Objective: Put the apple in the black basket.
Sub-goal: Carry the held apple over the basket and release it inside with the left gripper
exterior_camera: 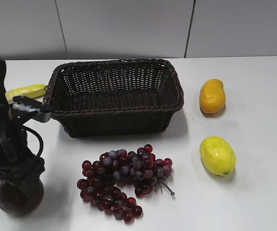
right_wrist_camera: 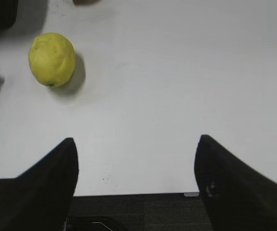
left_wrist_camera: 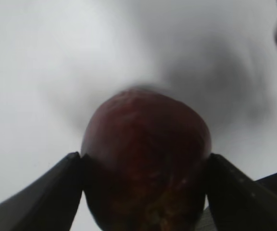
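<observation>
The dark maroon apple [exterior_camera: 8,199] is at the table's front left corner, partly covered by my left arm. In the left wrist view the apple [left_wrist_camera: 145,159] fills the space between my left gripper's [left_wrist_camera: 143,168] two open fingers. I cannot tell whether it rests on the table or is lifted. The black basket [exterior_camera: 117,96] stands empty at the back middle, up and to the right of the apple. My right gripper [right_wrist_camera: 136,163] is open and empty over the table's front edge; it does not show in the exterior view.
A bunch of red-purple grapes [exterior_camera: 124,180] lies in front of the basket, right of the apple. A yellow lemon-like fruit [exterior_camera: 217,155] [right_wrist_camera: 52,58] and an orange mango [exterior_camera: 212,96] lie at the right. A yellow-green fruit [exterior_camera: 27,90] lies left of the basket.
</observation>
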